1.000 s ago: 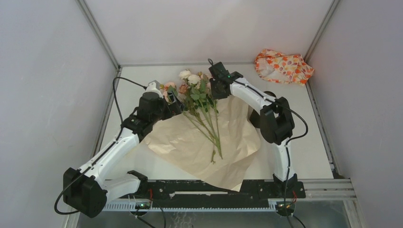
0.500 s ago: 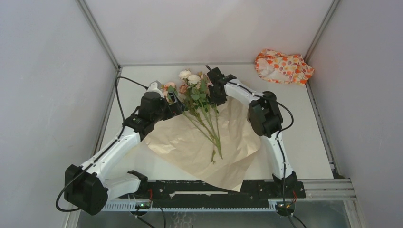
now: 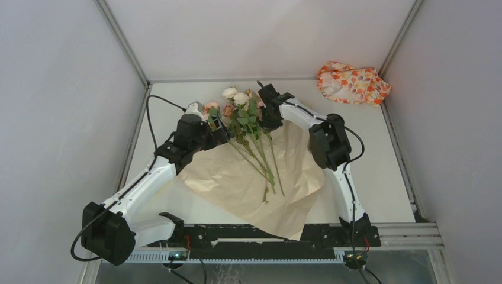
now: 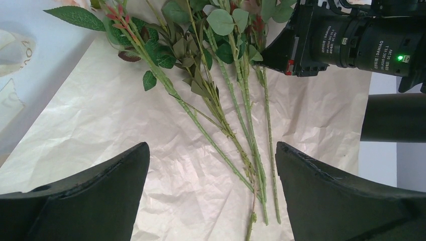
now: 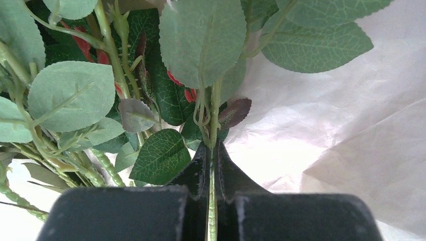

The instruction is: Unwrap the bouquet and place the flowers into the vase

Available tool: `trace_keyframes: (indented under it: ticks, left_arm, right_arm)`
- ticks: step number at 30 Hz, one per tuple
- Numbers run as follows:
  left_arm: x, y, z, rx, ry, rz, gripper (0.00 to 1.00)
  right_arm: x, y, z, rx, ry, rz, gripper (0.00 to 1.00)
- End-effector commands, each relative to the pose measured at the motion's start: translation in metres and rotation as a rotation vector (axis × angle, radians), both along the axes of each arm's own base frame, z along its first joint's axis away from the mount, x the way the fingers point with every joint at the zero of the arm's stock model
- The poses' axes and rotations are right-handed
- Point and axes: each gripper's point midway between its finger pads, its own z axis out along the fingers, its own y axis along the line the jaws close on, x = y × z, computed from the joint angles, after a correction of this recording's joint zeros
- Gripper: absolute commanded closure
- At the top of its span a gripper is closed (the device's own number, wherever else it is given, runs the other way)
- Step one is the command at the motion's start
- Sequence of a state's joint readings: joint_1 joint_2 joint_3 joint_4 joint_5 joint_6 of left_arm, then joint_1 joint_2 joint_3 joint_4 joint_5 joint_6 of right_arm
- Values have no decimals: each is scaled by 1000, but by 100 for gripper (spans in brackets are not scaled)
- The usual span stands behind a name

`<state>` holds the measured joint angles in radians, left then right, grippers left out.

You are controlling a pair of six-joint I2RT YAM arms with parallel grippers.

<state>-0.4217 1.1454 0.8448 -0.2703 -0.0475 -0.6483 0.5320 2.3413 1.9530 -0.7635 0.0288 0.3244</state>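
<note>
The wrap is already off. The kraft paper [image 3: 237,177] lies spread flat on the counter [image 3: 379,171], and the flowers [image 3: 244,112] rest loose on top of it, blooms toward the far wall and stems [image 4: 236,125] fanned back toward the arms.

The right arm [image 3: 302,112] has its jaws pinched fully shut on one thin green stem [image 5: 210,201] just below the leaves. That is a sensible spot, since the bare stalk is firmer than foliage and lets a single flower be drawn out of the bunch. The left arm [image 3: 148,180] hangs over the stems with its jaws as wide as they go, holding nothing. I judge it is placed there to steady or gather the rest.

The vase [image 4: 394,118] is probably the dark cylinder at the right edge of the left wrist view, just beside the paper. From above it is hidden behind the right arm. The orange-and-white cloth [image 3: 353,83] sits well apart in the far right corner.

The one readable word is "DAMIAO", printed on the right wrist's motor housing [image 4: 351,42] beside a lit green lamp [image 4: 400,57]. Lettering on a pale strip [image 4: 10,42] at the left is too partial to read.
</note>
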Motion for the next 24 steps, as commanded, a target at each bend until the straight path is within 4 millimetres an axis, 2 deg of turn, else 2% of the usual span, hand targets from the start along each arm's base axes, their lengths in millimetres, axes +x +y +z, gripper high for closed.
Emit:
trace_keyframes:
  ticks: [1, 10, 14, 15, 16, 20, 24]
  left_arm:
    - [3, 0, 5, -21, -26, 2, 0]
    - [2, 0, 5, -23, -27, 1, 0]
    - [1, 0, 5, -25, -28, 0, 0]
    - [1, 1, 5, -25, -28, 1, 0]
    - [1, 0, 5, -26, -29, 0, 0]
    - [1, -1, 6, -34, -32, -6, 0]
    - [1, -3, 6, -42, -30, -14, 0]
  right_arm:
    - [15, 6, 66, 52, -144, -19, 100]
    - [9, -6, 174, 123, -357, -20, 100]
    - [5, -18, 237, 158, -515, -23, 100]
    - [4, -23, 253, 158, -560, -30, 100]
    - [1, -31, 278, 165, -627, -43, 100]
    - [-9, -64, 358, 139, -909, -108, 100]
    - [-36, -105, 426, 102, -1180, -212, 100]
